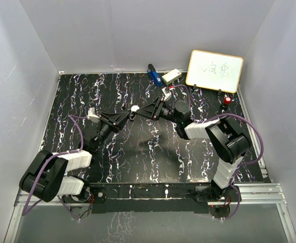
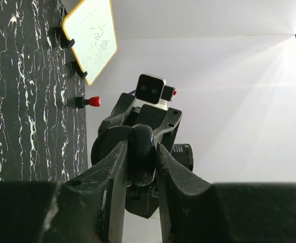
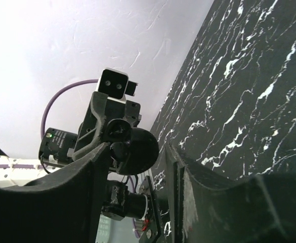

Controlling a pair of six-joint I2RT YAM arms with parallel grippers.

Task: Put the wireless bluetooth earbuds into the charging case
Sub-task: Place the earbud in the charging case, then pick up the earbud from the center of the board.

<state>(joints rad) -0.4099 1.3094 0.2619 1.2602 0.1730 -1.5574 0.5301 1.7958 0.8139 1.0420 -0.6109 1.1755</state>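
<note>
My left gripper [image 1: 129, 116] [image 2: 140, 154] is shut on a glossy black rounded charging case [image 2: 142, 147], held above the middle of the black marbled table [image 1: 137, 157]. My right gripper [image 1: 139, 112] [image 3: 138, 152] meets it head-on from the right. Its jaws stand apart around the case [image 3: 140, 149], with a gap at the right finger [image 3: 188, 187]. A small white piece shows just beyond the case from above. No earbud shows in either wrist view.
A small whiteboard [image 1: 214, 71] [image 2: 92, 38] leans at the back right, with a red-capped item [image 1: 228, 100] [image 2: 89, 102] beside it. A blue object [image 1: 153, 74] and a white box [image 1: 171, 76] lie at the back centre. White walls enclose the table.
</note>
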